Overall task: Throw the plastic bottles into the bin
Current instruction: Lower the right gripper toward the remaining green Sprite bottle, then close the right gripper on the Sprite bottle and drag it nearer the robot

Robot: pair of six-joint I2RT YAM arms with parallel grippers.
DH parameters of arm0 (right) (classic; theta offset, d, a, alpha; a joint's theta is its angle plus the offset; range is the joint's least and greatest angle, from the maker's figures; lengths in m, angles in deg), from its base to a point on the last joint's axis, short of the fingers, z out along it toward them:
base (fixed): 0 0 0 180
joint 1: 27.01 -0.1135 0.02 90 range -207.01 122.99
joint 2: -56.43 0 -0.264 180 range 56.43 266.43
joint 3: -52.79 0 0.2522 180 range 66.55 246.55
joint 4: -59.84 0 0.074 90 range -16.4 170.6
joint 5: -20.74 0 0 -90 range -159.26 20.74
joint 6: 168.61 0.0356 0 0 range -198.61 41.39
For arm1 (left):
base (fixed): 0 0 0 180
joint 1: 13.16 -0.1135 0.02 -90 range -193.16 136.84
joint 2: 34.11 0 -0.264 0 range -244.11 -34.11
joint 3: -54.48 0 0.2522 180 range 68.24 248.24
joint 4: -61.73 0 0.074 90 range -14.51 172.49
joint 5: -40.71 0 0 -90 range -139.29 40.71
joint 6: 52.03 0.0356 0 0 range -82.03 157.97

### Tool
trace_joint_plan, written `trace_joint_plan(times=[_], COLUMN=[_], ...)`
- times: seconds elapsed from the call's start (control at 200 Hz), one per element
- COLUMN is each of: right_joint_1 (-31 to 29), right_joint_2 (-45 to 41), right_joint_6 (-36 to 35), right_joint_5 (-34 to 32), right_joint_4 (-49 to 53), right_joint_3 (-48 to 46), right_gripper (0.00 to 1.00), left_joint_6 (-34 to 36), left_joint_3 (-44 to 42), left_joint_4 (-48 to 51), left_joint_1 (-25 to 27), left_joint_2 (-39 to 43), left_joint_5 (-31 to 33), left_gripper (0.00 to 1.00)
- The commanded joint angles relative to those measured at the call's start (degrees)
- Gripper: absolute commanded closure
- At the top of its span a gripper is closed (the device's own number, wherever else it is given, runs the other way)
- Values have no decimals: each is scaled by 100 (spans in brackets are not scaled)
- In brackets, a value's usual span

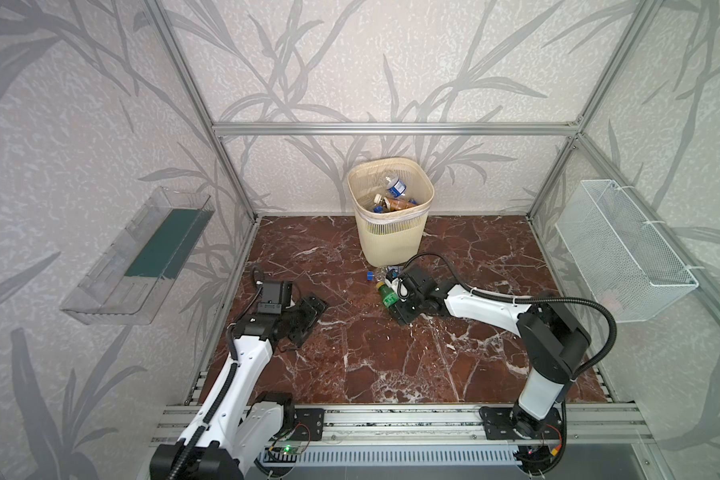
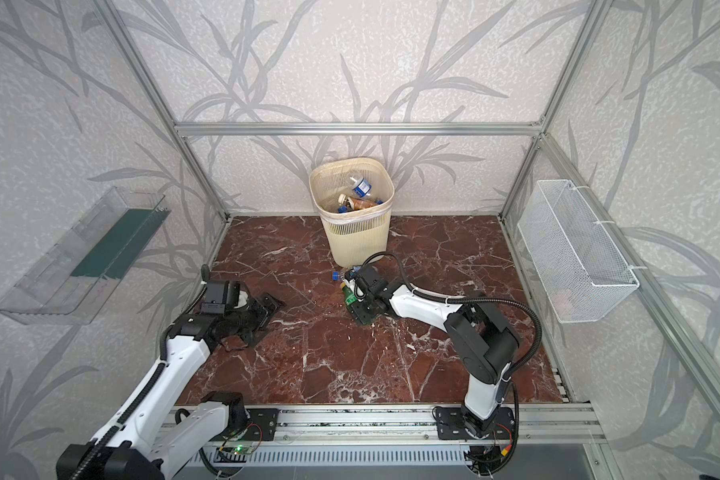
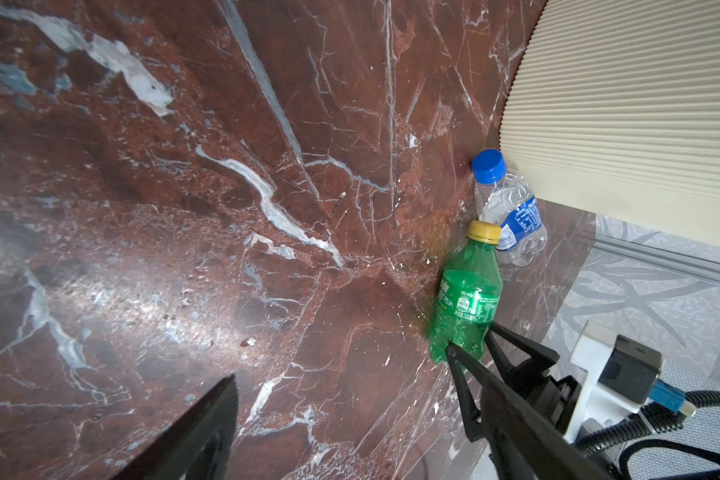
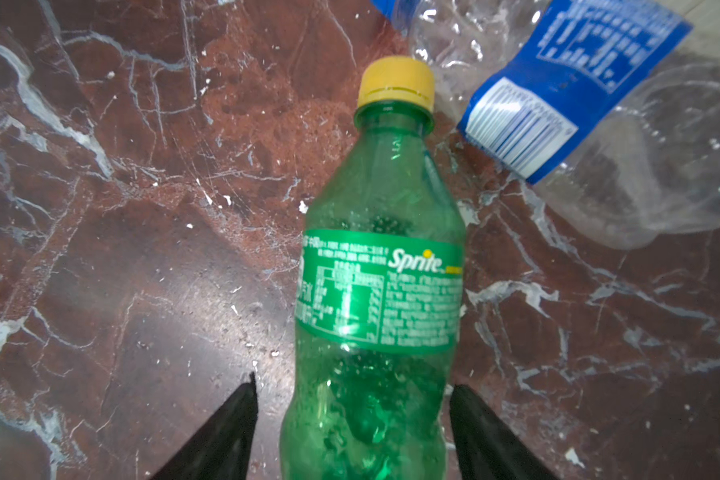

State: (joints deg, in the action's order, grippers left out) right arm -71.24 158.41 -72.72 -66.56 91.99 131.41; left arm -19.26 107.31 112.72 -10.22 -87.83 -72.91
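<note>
Green plastic bottle (image 4: 375, 291) with yellow cap lies flat on the red-brown marble tabletop (image 1: 350, 353), at 6 o'clock of the cream ribbed plastic bin (image 1: 391, 241). Right gripper (image 4: 352, 386) straddles its lower body, jaws apart, not clamped. Crumpled clear bottle (image 3: 512, 216) with blue cap lies between it and the bin's foot. Other bottles (image 1: 395, 195) sit inside the bin. Left gripper (image 1: 310, 309), at the green bottle's 9 o'clock, stands spread, empty.

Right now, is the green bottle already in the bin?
No, the green bottle lies on the marble surface outside the bin, between the right gripper's open fingers.
</note>
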Motion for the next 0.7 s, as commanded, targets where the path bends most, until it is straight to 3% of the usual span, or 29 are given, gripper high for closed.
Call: trace_joint_plan(times=[0.0,0.14,0.38,0.695], right_joint_1=[-33,-39,-33,-33], right_joint_2=[-132,40,601,913], right_joint_6=[194,349,421,503], right_joint_5=[-255,-401,-349,-428], right_joint_4=[330,490,864,1245], right_joint_3=[254,564,1196,1488], right_gripper=[25,20,19,32], left_joint_6=[-45,-25,-56,-62], left_joint_3=[-60,-67,-122,-164], left_joint_4=[-32,-27,25,50], left_joint_1=[-19,-21,-26,-24], left_joint_2=[35,19,144,239], left_joint_5=[51,59,159,206], left_gripper=[9,9,9,9])
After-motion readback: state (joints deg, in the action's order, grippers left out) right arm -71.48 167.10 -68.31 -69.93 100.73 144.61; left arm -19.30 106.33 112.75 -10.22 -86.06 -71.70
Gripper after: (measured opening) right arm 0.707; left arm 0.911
